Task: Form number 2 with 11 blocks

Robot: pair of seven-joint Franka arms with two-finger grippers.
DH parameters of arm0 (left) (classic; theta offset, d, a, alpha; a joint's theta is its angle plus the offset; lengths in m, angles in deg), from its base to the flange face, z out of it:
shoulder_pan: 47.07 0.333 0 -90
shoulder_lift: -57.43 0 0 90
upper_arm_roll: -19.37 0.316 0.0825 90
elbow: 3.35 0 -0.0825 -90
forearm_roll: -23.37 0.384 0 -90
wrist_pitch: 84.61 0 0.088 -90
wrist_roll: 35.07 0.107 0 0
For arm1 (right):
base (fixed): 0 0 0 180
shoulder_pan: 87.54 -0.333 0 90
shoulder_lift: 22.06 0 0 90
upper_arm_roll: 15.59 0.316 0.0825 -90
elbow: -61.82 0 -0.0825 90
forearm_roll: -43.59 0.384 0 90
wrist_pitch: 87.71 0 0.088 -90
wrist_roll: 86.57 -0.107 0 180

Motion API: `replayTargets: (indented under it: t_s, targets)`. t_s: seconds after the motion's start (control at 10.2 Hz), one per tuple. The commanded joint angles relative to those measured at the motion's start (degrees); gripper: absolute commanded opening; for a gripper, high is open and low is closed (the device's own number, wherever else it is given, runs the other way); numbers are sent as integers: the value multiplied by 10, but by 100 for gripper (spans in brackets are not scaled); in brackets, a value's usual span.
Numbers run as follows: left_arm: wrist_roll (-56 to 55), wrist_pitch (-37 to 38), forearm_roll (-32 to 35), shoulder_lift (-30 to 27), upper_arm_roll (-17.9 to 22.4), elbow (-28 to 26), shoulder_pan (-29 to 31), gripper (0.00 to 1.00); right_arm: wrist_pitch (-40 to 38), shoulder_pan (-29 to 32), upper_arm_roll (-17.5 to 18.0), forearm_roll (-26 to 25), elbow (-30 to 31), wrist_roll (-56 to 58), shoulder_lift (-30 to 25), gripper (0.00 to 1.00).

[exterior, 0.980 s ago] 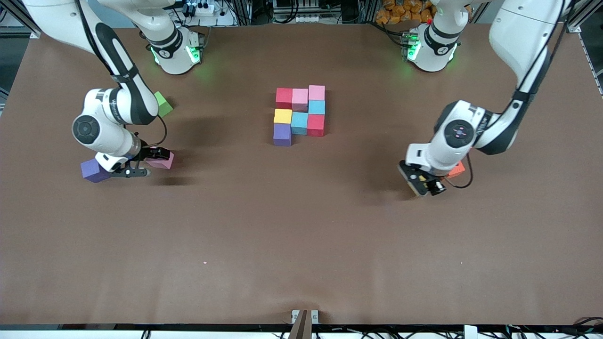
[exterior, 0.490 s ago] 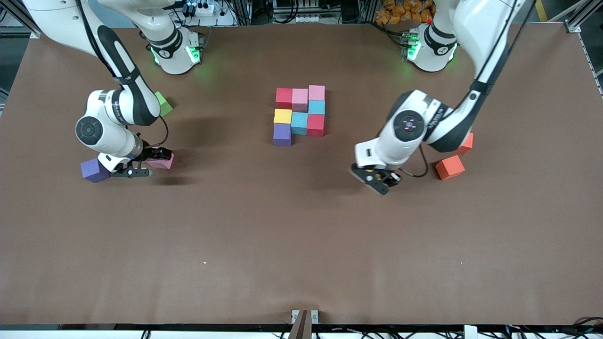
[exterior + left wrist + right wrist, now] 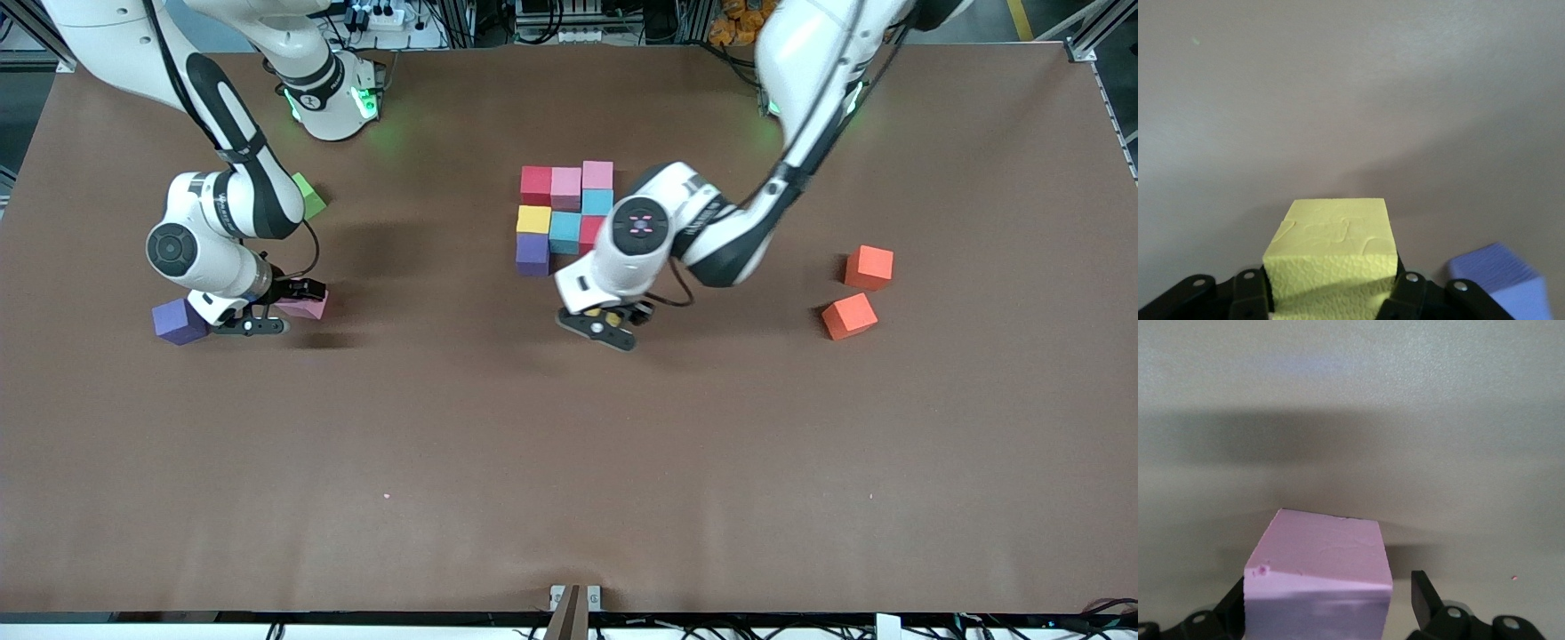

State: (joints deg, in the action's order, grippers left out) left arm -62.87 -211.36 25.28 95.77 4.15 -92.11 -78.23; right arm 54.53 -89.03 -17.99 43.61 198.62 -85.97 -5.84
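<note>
Table (image 3: 569, 462) was covered by a matte brown sheet, flat and faintly creased; cables, a power strip and metal framing stood along the arms' end of it. All blocks were small matte foam cubes. The partly built number 2 (image 3: 565, 216) sat mid-table: a row of red, pink, pink; a teal-blue cube under the last pink; then yellow, teal-blue, red; then a purple block (image 3: 532, 254) nearest the front camera, touching the yellow one. Left gripper (image 3: 603, 322) hung over bare table just beside the figure, fingers pinched on a yellow block (image 3: 1331, 250) with a pebbled, embossed face. Right gripper (image 3: 260, 311) was low at the right arm's end of the table, fingers spread wide on either side of a pink block (image 3: 1318, 577); contact could not be told. A second purple cube (image 3: 180, 321) lay just beside it, a light green cube (image 3: 307, 196) farther from the front camera. Two orange blocks (image 3: 858, 292) lay near each other toward the left arm's end.
</note>
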Motion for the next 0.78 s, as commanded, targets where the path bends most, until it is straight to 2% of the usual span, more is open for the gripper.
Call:
replayTargets:
  t_s: [0.0,0.29,0.39,0.49,0.59,0.69]
  targets:
    - [-99,16,-58,23,53,44,-64,5,2,5,4,36,2,-3,-1,100]
    - [-153,4,-92,39,57,45,-82,5,1,4,4,48,2,-3,-1,100]
    - [-176,-9,-92,46,57,46,-82,7,1,4,4,48,2,-2,-1,97]
    - [-196,-22,-92,53,56,46,-85,6,1,4,4,48,2,-3,-1,55]
    - [-200,-35,-92,64,57,50,-94,6,1,4,4,48,2,-3,-1,32]
    - [-218,-53,-93,77,57,59,-101,6,-1,4,5,48,1,-3,-1,26]
